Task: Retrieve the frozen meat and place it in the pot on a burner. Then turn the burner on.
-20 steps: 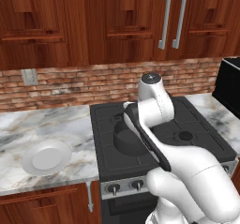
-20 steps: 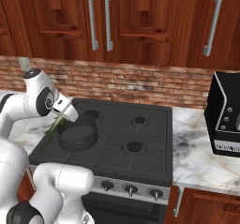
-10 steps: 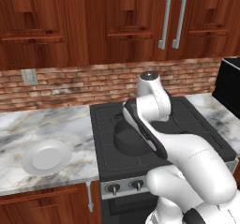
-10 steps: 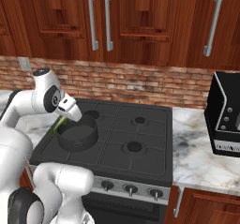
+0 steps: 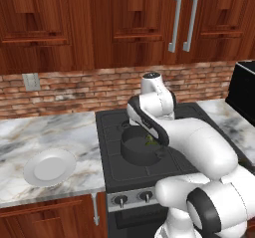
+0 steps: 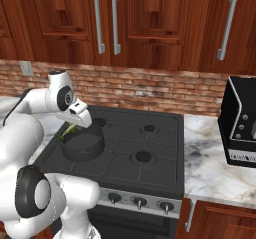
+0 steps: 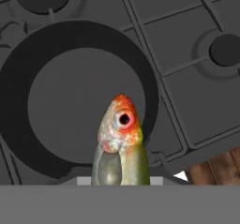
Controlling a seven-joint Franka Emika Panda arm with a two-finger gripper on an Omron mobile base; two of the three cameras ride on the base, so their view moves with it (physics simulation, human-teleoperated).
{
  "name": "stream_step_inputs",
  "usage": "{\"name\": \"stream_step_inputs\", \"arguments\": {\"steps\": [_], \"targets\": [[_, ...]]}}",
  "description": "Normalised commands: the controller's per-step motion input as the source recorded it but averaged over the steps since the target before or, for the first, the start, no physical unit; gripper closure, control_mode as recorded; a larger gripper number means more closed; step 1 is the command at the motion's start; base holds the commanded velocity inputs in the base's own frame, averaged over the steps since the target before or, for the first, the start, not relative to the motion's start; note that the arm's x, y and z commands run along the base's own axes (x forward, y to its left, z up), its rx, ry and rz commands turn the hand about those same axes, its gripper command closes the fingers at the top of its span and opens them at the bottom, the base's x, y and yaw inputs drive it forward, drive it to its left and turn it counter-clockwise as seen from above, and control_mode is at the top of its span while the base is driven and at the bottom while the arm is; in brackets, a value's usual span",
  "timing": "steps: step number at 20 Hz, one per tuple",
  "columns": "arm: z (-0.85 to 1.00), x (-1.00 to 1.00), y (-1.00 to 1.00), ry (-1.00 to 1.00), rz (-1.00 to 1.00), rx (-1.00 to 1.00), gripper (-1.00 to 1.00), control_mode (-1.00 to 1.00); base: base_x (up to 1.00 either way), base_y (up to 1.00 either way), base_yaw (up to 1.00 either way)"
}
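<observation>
The frozen meat (image 7: 121, 136), a small greenish-yellow fish with an orange-red head, hangs tail-first from my gripper (image 6: 73, 127), which is shut on its body. It hovers over the near rim of the pot (image 7: 70, 33), pointing into its bare dark inside. The dark grey pot (image 6: 82, 144) sits on the front-left burner of the black cooktop (image 6: 160, 143). From the left side, the fish (image 5: 149, 140) shows as a green sliver at the pot's (image 5: 137, 150) right rim, just below my gripper (image 5: 152, 136).
A round white plate (image 5: 50, 166) lies on the marble counter left of the stove. Control knobs (image 6: 137, 200) line the stove's front. Three other burners (image 6: 143, 156) are bare. A black appliance (image 6: 242, 128) stands on the right counter, with wooden cabinets overhead.
The arm has swung a little toward the stove's middle, carrying the fish from beside the pot's left rim to over the pot. The grip stays shut.
</observation>
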Motion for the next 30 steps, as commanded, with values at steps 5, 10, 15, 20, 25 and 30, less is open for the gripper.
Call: {"name": "stream_step_inputs", "arguments": {"steps": [5, 10, 15, 20, 25, 30], "targets": [[-0.28, 0.23, 0.0, 0.07, 0.0, 0.0, 1.0, -1.0, 0.0, 0.0, 0.0], [-0.28, 0.21, 0.0, 0.01, 0.0, 0.0, 1.0, -1.0, 0.0, 0.0, 0.0], [-0.24, 0.11, 0.0, -0.01, 0.0, 0.0, 1.0, -1.0, 0.0, 0.0, 0.0], [-0.29, 0.05, 0.0, -0.01, 0.0, 0.0, 1.0, -1.0, 0.0, 0.0, 0.0], [-0.27, 0.04, 0.0, -0.02, 0.0, 0.0, 1.0, -1.0, 0.0, 0.0, 0.0], [-0.17, 0.07, 0.0, -0.06, 0.0, 0.0, 1.0, -1.0, 0.0, 0.0, 0.0]]}}
